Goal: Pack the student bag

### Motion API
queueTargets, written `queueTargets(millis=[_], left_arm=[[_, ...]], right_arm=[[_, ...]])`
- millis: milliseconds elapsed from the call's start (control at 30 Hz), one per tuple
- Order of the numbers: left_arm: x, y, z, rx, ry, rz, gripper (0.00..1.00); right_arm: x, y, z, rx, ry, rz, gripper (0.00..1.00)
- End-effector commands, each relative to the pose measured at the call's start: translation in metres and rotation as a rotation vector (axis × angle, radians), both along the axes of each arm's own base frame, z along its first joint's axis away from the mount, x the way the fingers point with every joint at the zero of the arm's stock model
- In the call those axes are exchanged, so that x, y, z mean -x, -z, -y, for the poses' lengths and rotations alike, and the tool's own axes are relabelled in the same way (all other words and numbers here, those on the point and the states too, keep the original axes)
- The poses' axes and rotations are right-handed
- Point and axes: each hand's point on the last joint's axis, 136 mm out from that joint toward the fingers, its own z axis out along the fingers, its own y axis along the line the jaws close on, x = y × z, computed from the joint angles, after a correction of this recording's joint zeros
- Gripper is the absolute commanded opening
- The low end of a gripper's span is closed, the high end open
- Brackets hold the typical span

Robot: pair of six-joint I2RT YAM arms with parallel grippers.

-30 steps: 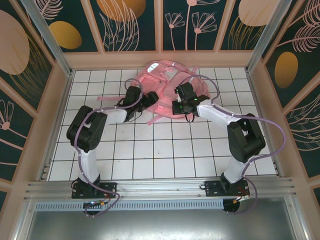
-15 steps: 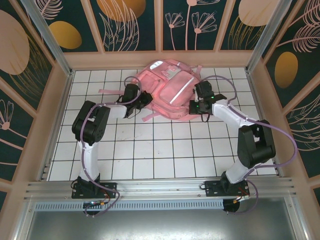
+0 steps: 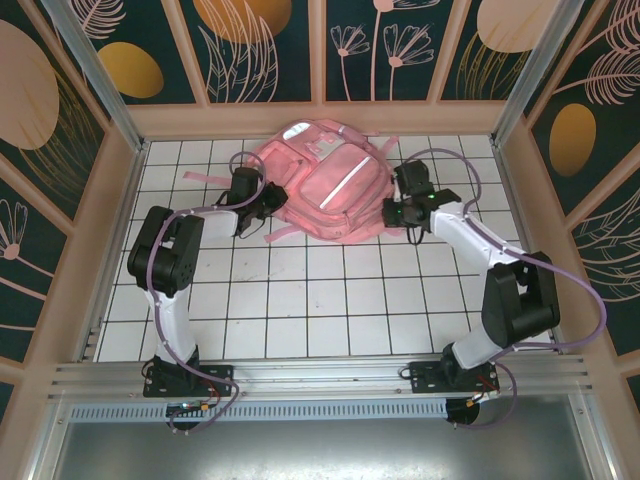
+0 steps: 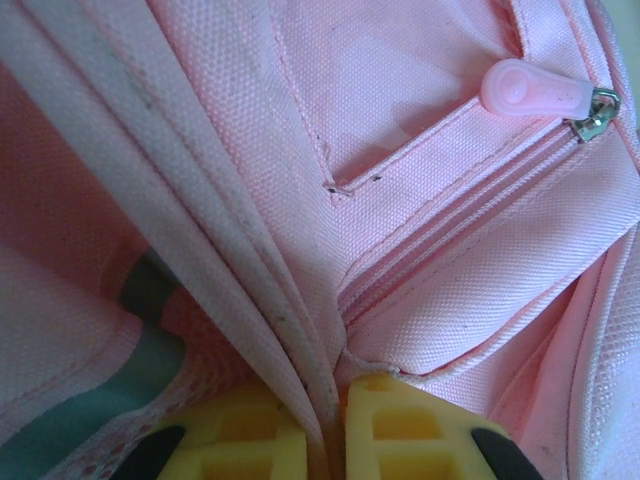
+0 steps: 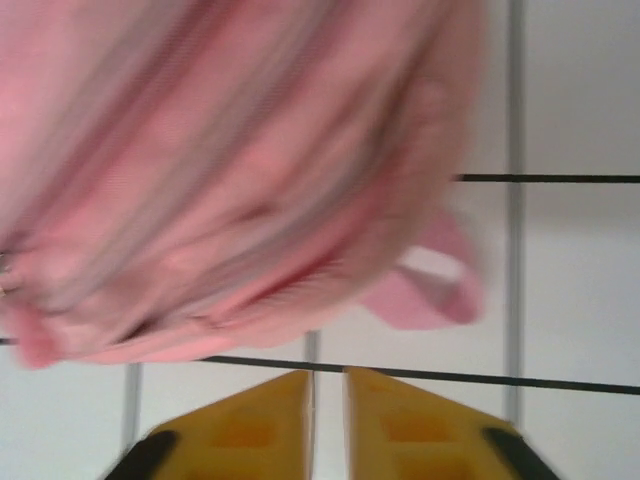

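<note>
Student bag point(image 3: 325, 185) fabric within left hand point(image 4: 325, 415) (right hand point(image 5: 328, 390) beside)

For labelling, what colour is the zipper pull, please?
The zipper pull is pale pink; left wrist view.

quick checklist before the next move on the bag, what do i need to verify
1. Hold of the left gripper on the student bag: ok, shut on a fabric fold.
2. Hold of the right gripper: not ok, shut on nothing, with bag fabric just ahead of it.
3. Right wrist view sharp enough to aim: not ok, blurred.
4. Bag opening unzipped for packing: cannot tell.
5. Bag resting fully on the table: ok.
</note>
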Motion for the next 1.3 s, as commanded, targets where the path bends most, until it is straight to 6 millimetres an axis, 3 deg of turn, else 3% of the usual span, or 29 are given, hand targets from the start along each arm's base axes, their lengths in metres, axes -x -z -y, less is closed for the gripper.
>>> queueTargets(millis=[0, 300, 567, 800, 967, 1133, 1267], left_arm=[[0.006, 0.010, -0.022, -0.095, -0.041, -0.034, 0.13], [0.007, 0.007, -0.017, -0.061, -0.029, -0.030, 0.14], [0.008, 0.004, -0.018, -0.057, -0.030, -0.026, 0.15], [0.009, 0.003, -0.019, -0.058, -0.033, -0.023, 0.15], [0.010, 0.001, -0.020, -0.067, -0.034, -0.020, 0.15], [0.009, 0.002, -0.023, -0.084, -0.035, -0.023, 0.15], [0.011, 0.003, -0.031, -0.123, -0.032, -0.029, 0.11]], right_arm=[[0.002, -0.021, -0.047, -0.077, -0.088, 0.054, 0.34], [0.003, 0.004, -0.097, -0.109, -0.087, -0.013, 0.43], [-0.004, 0.026, -0.106, -0.050, -0.048, -0.035, 0.38], [-0.017, 0.041, -0.092, 0.070, 0.022, -0.025, 0.30], [-0.020, 0.043, -0.087, 0.104, 0.016, -0.014, 0.03], [-0.015, 0.025, -0.087, 0.049, -0.045, 0.007, 0.00], [-0.016, 0.004, -0.056, 0.124, -0.110, 0.062, 0.00]])
